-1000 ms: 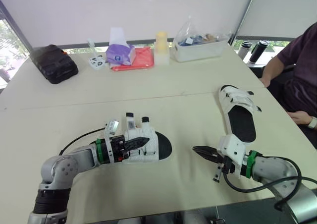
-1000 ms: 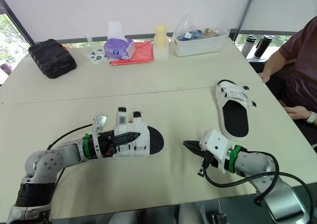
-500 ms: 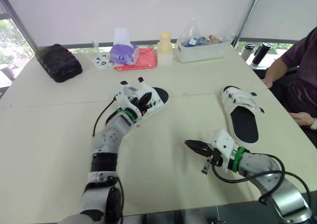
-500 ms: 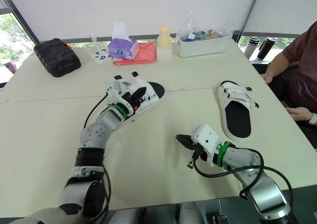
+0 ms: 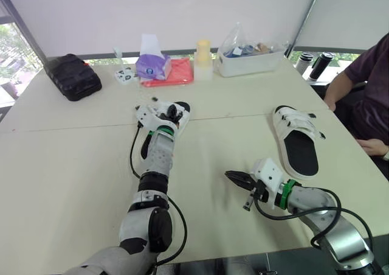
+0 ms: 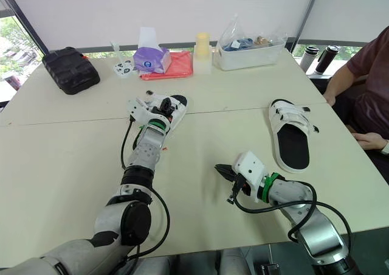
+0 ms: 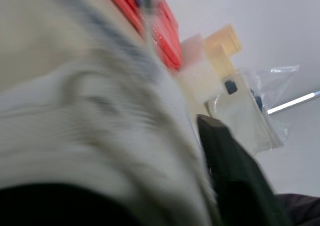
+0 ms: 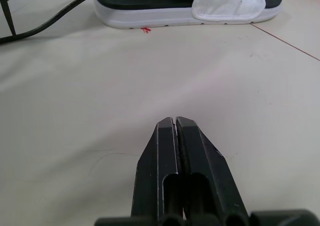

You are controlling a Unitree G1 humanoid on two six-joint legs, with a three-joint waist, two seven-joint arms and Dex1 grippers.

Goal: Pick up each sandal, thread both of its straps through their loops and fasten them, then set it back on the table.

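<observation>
Where right claw (image 8: 174, 121) points, sandal (image 8: 150, 17) (white), apart

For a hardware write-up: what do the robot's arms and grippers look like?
The left arm and right arm are silver-grey with black joints, a green wrist ring and a looping black cable. The right gripper has a white housing and two tapered black fingers.

white left sandal (image 6: 178, 102) mid-table, right sandal (image 6: 290, 142) flat, well apart
</observation>
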